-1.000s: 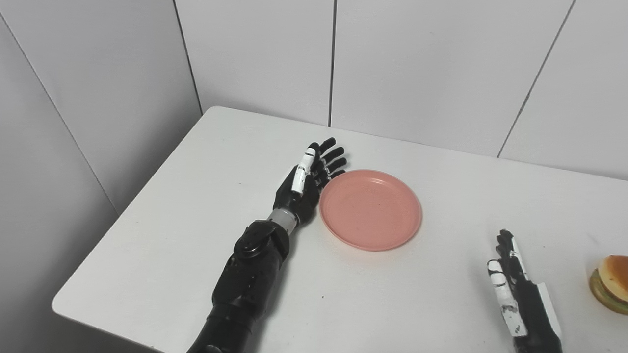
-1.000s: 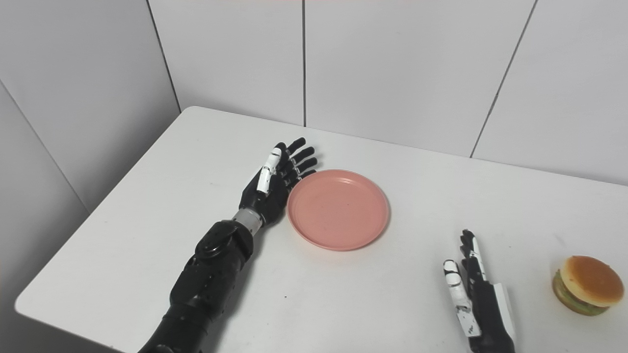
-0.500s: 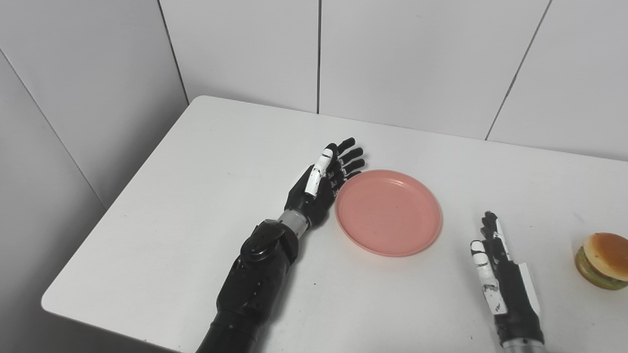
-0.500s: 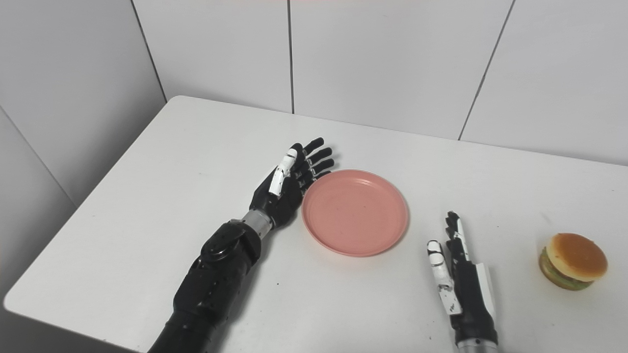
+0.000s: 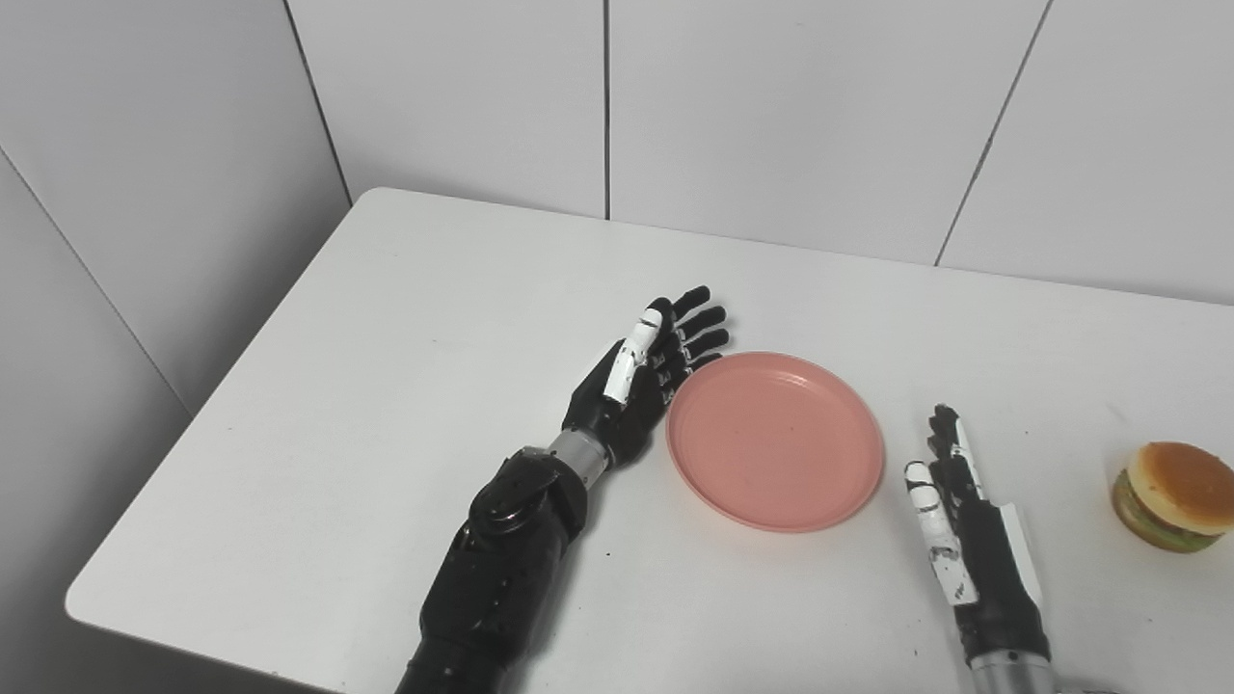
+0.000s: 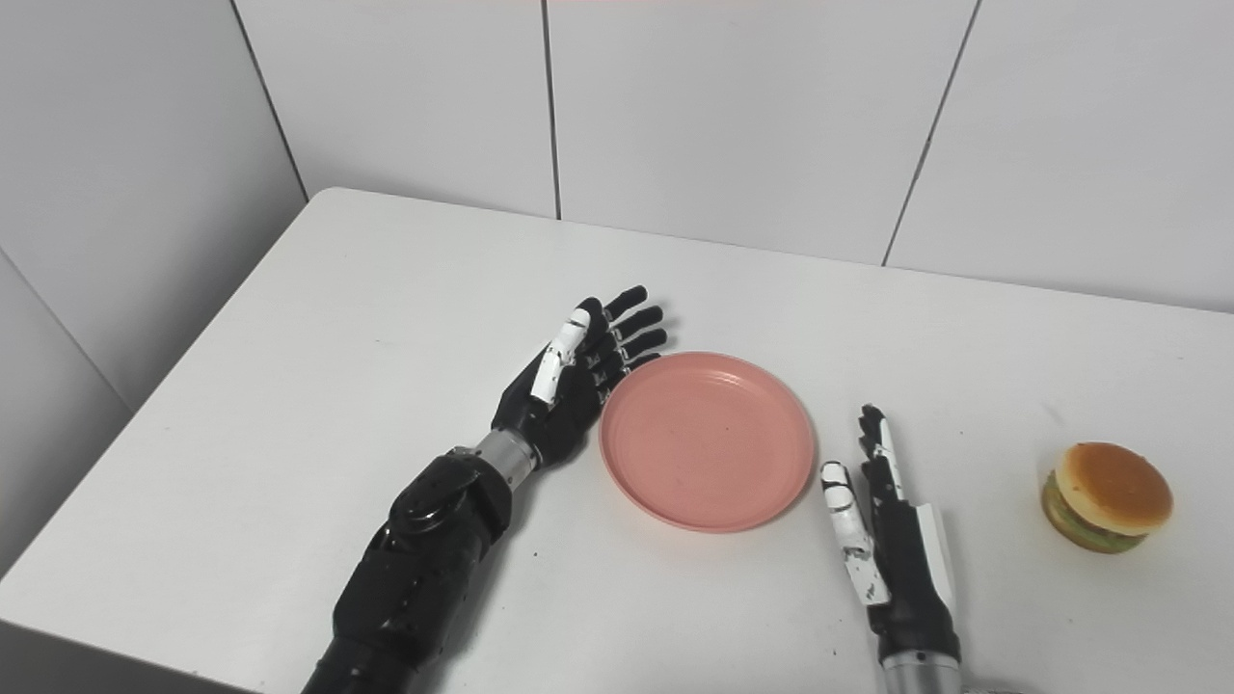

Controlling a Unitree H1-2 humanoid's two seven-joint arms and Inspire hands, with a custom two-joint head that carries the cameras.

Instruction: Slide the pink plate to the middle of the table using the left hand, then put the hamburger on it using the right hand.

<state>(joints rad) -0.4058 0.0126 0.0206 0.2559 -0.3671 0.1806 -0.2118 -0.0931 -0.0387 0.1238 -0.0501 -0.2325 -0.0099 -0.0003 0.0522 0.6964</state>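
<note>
The pink plate [image 5: 776, 440] lies flat and empty on the white table [image 5: 405, 318], near its middle. My left hand [image 5: 644, 378] is open, fingers straight, its edge against the plate's left rim. My right hand [image 5: 964, 520] is open and empty, resting on the table just right of the plate, apart from it. The hamburger [image 5: 1171, 495] stands on the table at the far right, well right of my right hand. The same scene shows in the right eye view: plate [image 6: 707, 440], left hand [image 6: 576, 383], right hand [image 6: 882, 520], hamburger [image 6: 1107, 495].
White tiled walls stand behind the table and to its left. The table's left edge [image 5: 207, 410] and front left corner [image 5: 82, 607] are in view.
The camera has shifted. My left hand and the plate have moved to the right across the table. My right hand has stayed about where it was on the table, now nearer the plate.
</note>
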